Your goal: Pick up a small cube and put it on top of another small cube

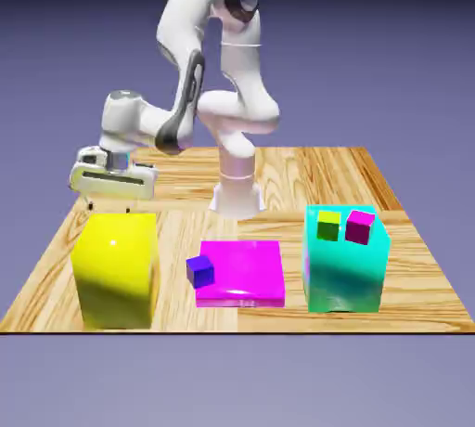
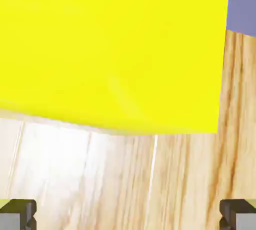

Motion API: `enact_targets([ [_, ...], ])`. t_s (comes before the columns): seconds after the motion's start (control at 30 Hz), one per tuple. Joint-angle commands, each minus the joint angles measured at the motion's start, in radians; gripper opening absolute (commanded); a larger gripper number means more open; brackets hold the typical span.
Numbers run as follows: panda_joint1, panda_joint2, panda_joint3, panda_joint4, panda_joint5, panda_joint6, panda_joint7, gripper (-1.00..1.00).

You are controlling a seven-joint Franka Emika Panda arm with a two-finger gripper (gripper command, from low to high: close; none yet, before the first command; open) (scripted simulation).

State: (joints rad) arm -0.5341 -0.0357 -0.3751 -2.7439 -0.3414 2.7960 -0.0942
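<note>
No small cube shows in the hand view. My gripper (image 1: 113,202) hangs just behind and slightly above the large yellow block (image 1: 116,267) at the exterior view's left. It is open, its fingers pointing down. In the hand view the two grey fingertips (image 2: 17,215) stand far apart at the bottom corners, and between them the gripper (image 2: 128,216) holds only bare wood. The yellow block (image 2: 110,49) fills the upper part of that view. A little blue cube (image 1: 199,271) rests against the left edge of a flat magenta block (image 1: 243,272).
A tall cyan block (image 1: 343,267) stands at the exterior view's right. Two little cubes sit on it, one yellow-green (image 1: 328,226) and one magenta (image 1: 359,226). The wooden table (image 1: 297,174) ends close in front of the blocks. The robot's base (image 1: 237,195) stands behind the magenta block.
</note>
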Motion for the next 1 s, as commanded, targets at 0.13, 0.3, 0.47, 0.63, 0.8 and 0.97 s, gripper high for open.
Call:
enact_targets([
  [0.13, 0.000, 0.031, -0.006, -0.076, -0.119, -0.052, -0.065, 0.00],
  [0.3, 0.000, 0.031, -0.006, -0.076, -0.119, -0.052, -0.065, 0.00],
  [0.47, -0.010, 0.176, -0.006, -0.056, -0.127, 0.074, -0.048, 0.00],
  [0.63, -0.019, 0.318, -0.007, -0.036, -0.134, 0.198, -0.032, -1.00],
  [0.8, -0.010, 0.173, -0.006, -0.056, -0.127, 0.072, -0.049, -1.00],
  [0.97, 0.000, 0.031, -0.006, -0.076, -0.119, -0.052, -0.065, -1.00],
])
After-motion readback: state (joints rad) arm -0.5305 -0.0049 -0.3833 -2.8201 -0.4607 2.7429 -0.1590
